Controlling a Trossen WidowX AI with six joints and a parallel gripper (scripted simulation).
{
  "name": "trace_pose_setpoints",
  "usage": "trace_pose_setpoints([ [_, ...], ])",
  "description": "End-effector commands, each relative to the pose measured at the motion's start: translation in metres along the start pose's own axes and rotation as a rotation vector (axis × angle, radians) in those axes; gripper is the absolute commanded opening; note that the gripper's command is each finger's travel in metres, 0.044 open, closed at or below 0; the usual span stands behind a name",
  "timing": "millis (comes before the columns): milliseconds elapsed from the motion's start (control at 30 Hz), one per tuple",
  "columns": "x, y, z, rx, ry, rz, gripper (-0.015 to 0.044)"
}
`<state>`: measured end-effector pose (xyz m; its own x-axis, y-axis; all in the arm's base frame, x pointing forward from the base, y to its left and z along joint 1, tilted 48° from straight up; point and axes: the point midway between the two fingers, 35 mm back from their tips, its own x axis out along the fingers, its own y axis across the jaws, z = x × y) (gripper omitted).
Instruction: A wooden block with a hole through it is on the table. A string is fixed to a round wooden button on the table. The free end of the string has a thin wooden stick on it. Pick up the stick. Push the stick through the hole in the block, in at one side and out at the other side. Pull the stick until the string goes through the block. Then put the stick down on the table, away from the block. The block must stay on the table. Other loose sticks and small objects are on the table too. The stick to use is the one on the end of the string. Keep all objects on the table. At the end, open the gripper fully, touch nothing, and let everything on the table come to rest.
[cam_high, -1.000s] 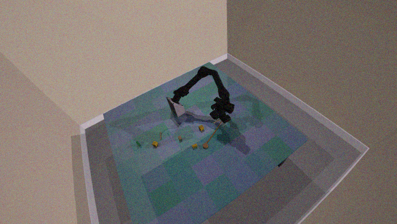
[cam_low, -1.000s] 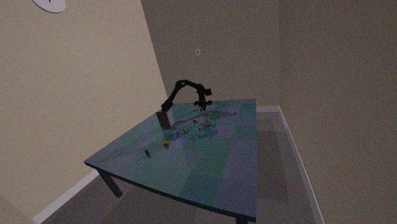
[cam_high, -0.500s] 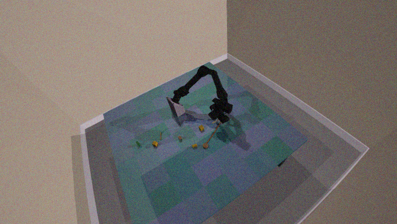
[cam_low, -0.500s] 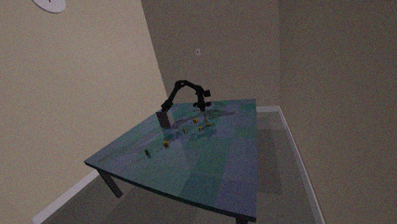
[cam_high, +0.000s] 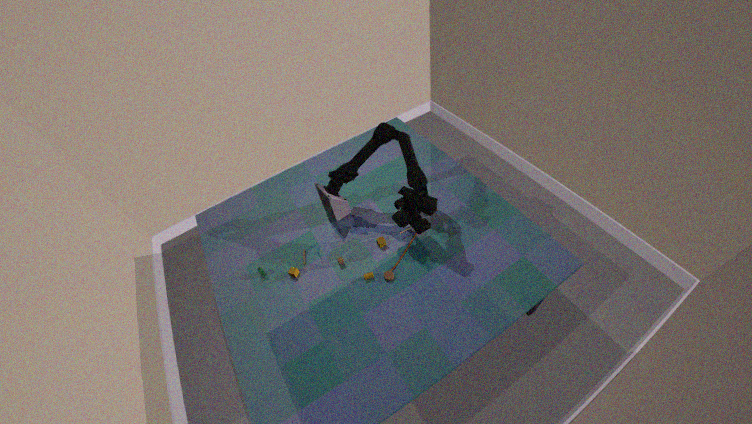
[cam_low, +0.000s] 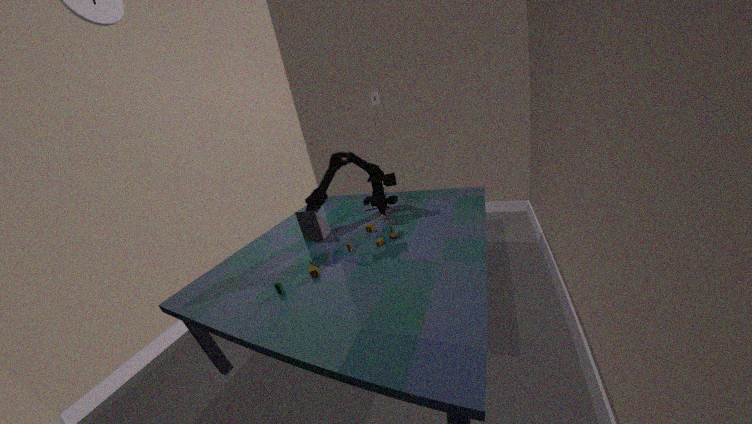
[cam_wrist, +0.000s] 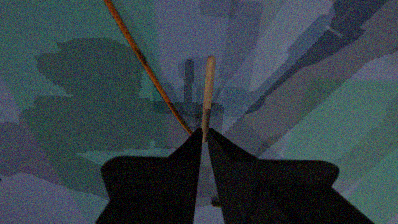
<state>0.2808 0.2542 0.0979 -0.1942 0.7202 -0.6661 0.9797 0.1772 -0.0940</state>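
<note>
My gripper (cam_high: 418, 232) (cam_low: 383, 213) (cam_wrist: 204, 132) is shut on the pale wooden stick (cam_high: 405, 230) (cam_wrist: 209, 82), held above the table near one end, the other end sticking out past the fingertips. The orange-brown string (cam_high: 403, 255) (cam_low: 391, 225) (cam_wrist: 145, 64) runs from the fingertips down to the button (cam_high: 389, 275) (cam_low: 393, 236) on the table. A yellow block (cam_high: 381, 242) (cam_low: 369, 228) stands between the gripper and the arm's base side. No hole can be made out in it, so I cannot tell which yellow piece is the holed block. The string is outside it.
A yellow piece (cam_high: 368, 275) (cam_low: 379, 242) lies beside the button. A small orange piece (cam_high: 340, 260) (cam_low: 349, 247), another yellow block (cam_high: 293, 272) (cam_low: 313, 271), a loose stick (cam_high: 304, 258) and a green piece (cam_high: 261, 272) (cam_low: 279, 288) lie farther off.
</note>
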Motion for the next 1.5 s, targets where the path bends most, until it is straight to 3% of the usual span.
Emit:
trace_pose_setpoints([
  [0, 0.002, -0.003, 0.002, 0.001, -0.003, 0.006, 0.0000],
  [1467, 0.010, -0.012, 0.048, 0.002, -0.005, 0.006, 0.0000],
])
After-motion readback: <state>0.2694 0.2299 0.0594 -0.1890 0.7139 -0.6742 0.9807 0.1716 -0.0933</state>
